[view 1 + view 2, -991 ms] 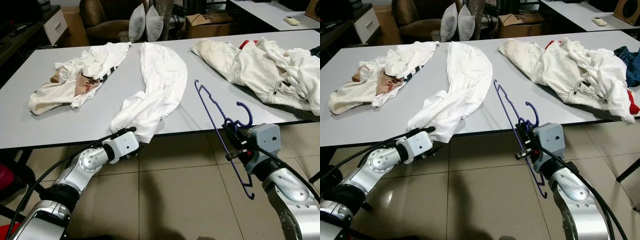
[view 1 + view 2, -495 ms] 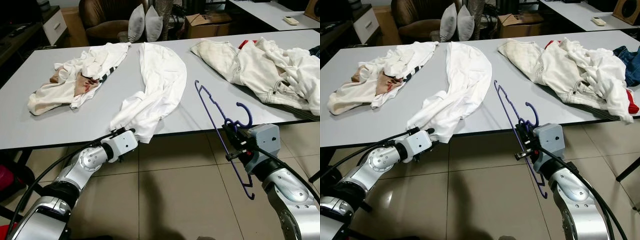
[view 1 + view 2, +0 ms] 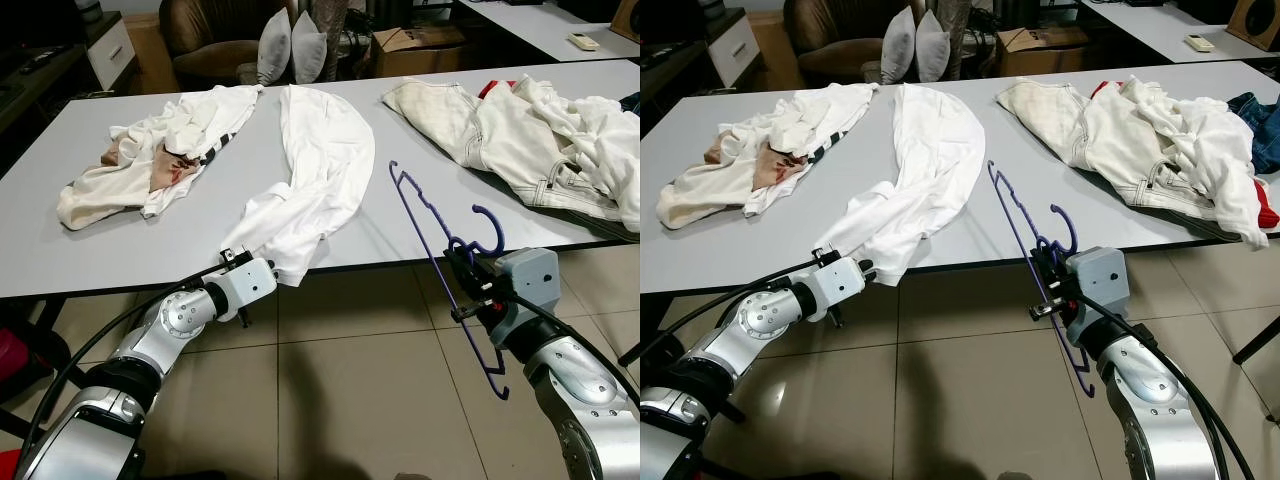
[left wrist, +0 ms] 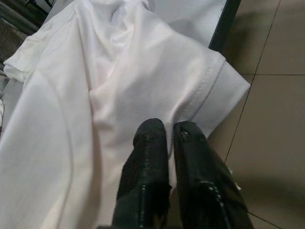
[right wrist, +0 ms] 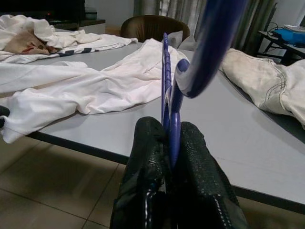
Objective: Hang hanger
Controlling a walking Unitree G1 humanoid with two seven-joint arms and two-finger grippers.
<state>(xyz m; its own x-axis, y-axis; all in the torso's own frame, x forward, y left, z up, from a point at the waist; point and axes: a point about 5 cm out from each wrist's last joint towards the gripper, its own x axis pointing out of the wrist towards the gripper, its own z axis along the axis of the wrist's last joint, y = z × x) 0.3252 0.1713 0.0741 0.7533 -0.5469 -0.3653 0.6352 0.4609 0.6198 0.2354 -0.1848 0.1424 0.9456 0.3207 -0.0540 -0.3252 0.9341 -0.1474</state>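
Two pincers in play; purple hanger [image 3: 447,262] being pinched by right pincer [image 3: 463,287]; left pincer [image 4: 164,138], pressed together, now being brought against white shirt [image 3: 310,170] hem at desk [image 3: 120,250] edge; garment pickup being started.

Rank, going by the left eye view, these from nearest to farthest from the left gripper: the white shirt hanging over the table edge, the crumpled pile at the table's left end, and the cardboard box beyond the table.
1. White shirt: its hem is right at the left gripper, at the table's near edge.
2. Crumpled pile: farther back, at the table's left.
3. Cardboard box: beyond the table's far edge.
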